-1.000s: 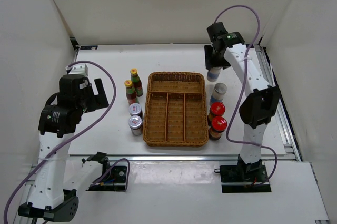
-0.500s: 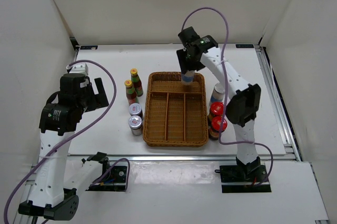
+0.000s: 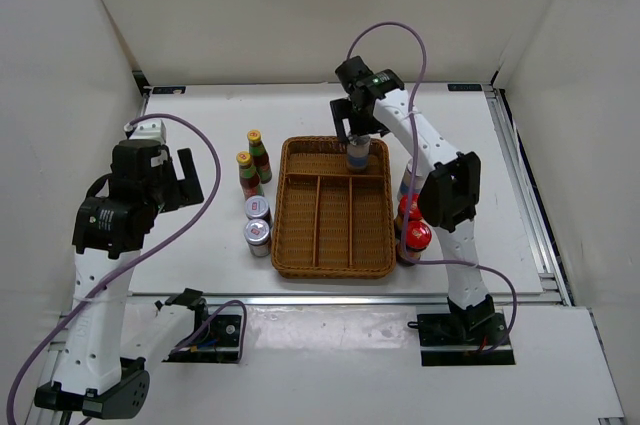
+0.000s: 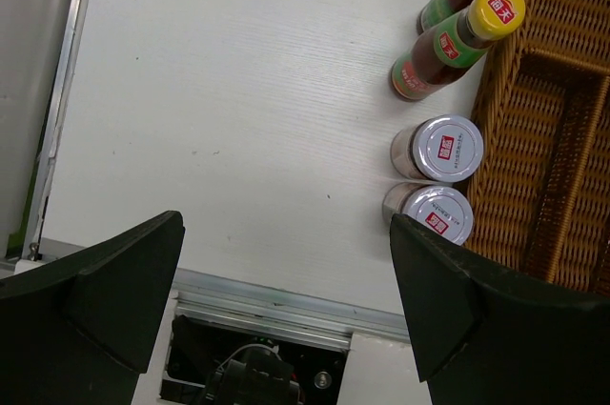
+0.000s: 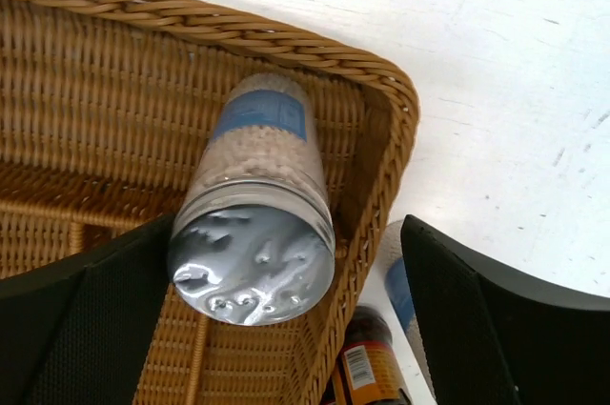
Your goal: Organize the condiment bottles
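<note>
A silver-capped shaker (image 3: 357,156) with a blue label stands in the far cross compartment of the wicker tray (image 3: 285,207), near its right corner. My right gripper (image 3: 356,138) hangs open around the shaker (image 5: 255,224); the left finger is close beside the cap and the right finger (image 5: 496,319) stands well off it. Two slim yellow-capped bottles (image 3: 253,163) and two silver-lidded jars (image 3: 258,222) stand left of the tray. Two red-capped jars (image 3: 413,223) stand to its right. My left gripper (image 3: 186,177) hovers open over the table's left side, holding nothing.
A second blue-labelled shaker (image 5: 396,283) stands just outside the tray's right rim (image 5: 381,81), mostly hidden behind my right arm in the top view. The tray's three long compartments (image 3: 335,225) hold nothing. White walls enclose the table on three sides.
My right arm carried the shaker from right of the tray leftward over its far compartment, set it down inside, and opened its jaws. The left arm stayed still.
</note>
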`<control>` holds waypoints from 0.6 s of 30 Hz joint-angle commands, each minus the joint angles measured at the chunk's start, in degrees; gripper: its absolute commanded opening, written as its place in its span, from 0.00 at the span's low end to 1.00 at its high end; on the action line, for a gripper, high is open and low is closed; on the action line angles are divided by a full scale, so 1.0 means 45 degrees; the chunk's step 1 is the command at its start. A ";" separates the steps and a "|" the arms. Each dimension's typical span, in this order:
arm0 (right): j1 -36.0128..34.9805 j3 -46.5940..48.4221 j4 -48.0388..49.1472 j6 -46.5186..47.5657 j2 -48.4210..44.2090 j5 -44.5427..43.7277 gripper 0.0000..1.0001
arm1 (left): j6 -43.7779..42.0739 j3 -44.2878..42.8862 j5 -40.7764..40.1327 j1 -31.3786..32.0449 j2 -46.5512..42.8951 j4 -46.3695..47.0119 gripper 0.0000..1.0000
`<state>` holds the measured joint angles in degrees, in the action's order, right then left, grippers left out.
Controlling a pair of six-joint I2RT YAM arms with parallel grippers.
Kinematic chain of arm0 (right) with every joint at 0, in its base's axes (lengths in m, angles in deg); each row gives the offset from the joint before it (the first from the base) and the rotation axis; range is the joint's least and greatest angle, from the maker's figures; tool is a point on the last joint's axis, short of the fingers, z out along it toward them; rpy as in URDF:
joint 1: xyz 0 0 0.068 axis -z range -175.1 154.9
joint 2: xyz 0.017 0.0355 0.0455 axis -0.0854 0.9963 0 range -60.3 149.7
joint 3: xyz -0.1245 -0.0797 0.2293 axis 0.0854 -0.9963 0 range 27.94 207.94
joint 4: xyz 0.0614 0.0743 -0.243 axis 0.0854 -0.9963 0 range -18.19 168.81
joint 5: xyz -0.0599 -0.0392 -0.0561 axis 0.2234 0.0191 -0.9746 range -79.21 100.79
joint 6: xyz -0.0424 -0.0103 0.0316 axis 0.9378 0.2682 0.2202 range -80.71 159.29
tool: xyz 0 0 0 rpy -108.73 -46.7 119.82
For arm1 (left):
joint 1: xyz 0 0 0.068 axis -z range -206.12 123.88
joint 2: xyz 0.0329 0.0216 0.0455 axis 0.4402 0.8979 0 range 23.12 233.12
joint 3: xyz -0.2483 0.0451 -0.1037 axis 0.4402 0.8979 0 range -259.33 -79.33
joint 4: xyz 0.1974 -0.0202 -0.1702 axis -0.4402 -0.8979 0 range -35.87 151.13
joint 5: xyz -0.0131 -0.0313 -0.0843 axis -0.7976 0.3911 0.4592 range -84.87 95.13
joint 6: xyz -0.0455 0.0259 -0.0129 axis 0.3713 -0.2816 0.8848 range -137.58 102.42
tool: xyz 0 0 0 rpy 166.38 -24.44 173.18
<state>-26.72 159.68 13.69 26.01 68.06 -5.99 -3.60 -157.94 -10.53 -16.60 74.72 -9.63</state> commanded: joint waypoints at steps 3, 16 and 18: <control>0.0034 0.0548 -0.0470 -0.0682 -0.1665 -0.1720 0.99 | -0.0137 -0.0169 -0.0270 0.0053 -0.0137 -0.0135 1.00; 0.1224 -0.5125 0.0232 -0.1112 -0.6604 -0.0885 0.99 | 0.0097 0.0338 0.0433 0.0053 -0.0137 0.0237 1.00; 0.1867 -0.6010 0.0351 -0.1442 -0.6940 -0.0338 0.99 | 0.0214 0.0340 0.0549 0.0053 -0.0137 0.0237 1.00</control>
<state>-20.84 138.52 13.66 21.42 37.17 -11.36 -3.32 -157.06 -9.83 -16.60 74.65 -9.35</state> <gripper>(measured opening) 0.995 0.998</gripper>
